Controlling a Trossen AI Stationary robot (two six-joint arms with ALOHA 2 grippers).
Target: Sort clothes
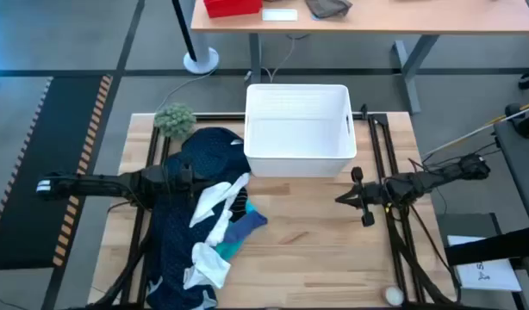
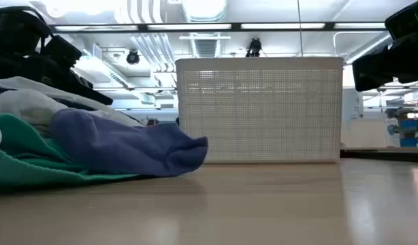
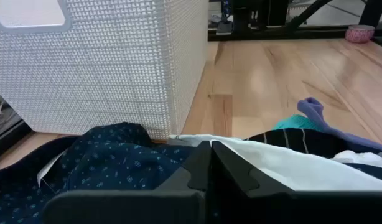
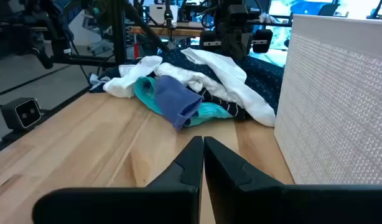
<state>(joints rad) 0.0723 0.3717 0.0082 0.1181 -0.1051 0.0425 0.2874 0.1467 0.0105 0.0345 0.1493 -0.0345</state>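
Two dark fingers of the right end effector fill the foreground of the right wrist view, pressed together with nothing between them, poised above bare wood of the tabletop on its right half. Beyond them lies the pile of clothes. Seen from above, the pile spreads over the left half of the tabletop: a large navy dotted garment runs from near the bin toward the near edge, with a white garment draped across it, a turquoise piece and a blue-purple sock at its right side, and another white piece nearer the front edge.

Over the pile, the left end effector is closed and empty, its fingers meeting just above white and navy cloth; whether they touch the cloth cannot be told. From the overhead camera, the left arm reaches in from the left edge across the navy garment.

At the far middle of the tabletop stands a white plastic bin with mesh-textured walls, its left near corner just beside the navy garment. A fuzzy green ball sits at the far left, close to the bin and beside the pile's far end.

From table height, the turquoise cloth and the blue-purple sock lie in front of the bin at left.
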